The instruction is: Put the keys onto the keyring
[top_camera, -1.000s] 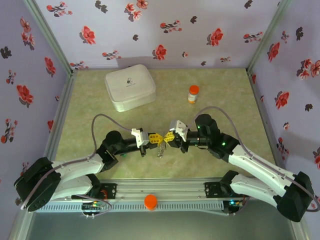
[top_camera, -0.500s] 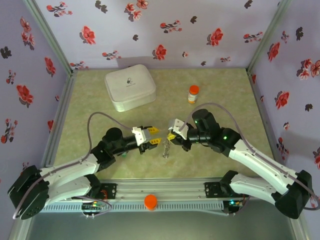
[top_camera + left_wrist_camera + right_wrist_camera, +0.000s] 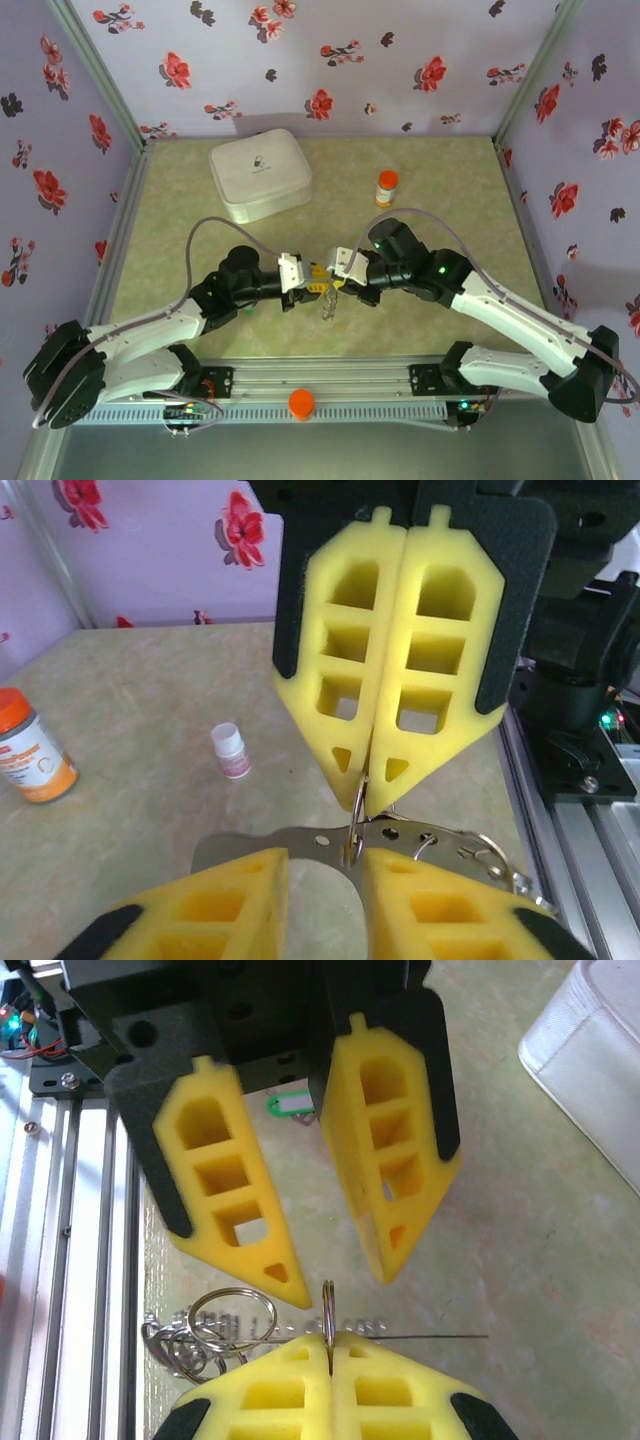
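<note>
**A:** What's the layout on the bench (image 3: 450, 200)?

**B:** The two arms meet nose to nose over its near middle, raised off the surface so the metalwork can hang free. The white case (image 3: 260, 175) sits back left and the orange-capped pill bottle (image 3: 386, 188) back right, both well apart from the work.

**A:** And the fingers?

**B:** The right fingers (image 3: 345, 680) are pressed closed on the keyring (image 3: 327, 1305). They pinch it edge-on, so the ring stands upright with its edge toward the other arm. The left fingers (image 3: 225, 1190) are spread apart, one on each side of that ring, with nothing clamped between them. My guess is they're lining up to take or steady it.

**A:** What about the rest of the ring?

**B:** A bunch of smaller rings (image 3: 215, 1322) dangles beside the right fingers.

**A:** And the keys?

**B:** A green-headed key (image 3: 290, 1105) lies flat on the bench behind the left fingers, near the rail, and it isn't threaded yet. I can't make out the black one. A tiny white vial (image 3: 230, 750) stands by itself on the bench.
</note>
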Tool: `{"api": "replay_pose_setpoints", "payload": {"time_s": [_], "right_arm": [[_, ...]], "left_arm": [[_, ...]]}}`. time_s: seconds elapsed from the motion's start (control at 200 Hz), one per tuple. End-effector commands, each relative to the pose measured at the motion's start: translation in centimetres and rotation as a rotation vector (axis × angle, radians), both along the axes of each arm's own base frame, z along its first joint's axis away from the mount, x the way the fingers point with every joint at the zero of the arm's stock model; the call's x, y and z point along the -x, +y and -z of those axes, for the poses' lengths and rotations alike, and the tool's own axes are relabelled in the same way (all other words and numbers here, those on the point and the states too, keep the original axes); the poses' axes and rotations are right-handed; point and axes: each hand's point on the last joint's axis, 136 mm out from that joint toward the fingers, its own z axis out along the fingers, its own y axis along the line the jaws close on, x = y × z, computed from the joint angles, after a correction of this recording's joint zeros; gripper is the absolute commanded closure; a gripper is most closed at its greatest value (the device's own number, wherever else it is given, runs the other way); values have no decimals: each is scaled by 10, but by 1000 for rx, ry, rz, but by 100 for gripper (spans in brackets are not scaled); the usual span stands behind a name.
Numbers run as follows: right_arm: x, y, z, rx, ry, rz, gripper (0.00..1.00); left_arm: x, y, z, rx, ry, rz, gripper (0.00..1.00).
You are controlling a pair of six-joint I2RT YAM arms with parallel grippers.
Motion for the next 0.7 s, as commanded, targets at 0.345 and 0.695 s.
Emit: {"api": "replay_pose_setpoints", "payload": {"time_s": [0.345, 0.695], "right_arm": [[2, 9, -18, -62, 3, -16, 93], [7, 2, -41, -438, 144, -52, 70]], "left_arm": [[13, -5, -13, 49, 5, 74, 100], [11, -3, -27, 244, 25, 48, 100]]}}
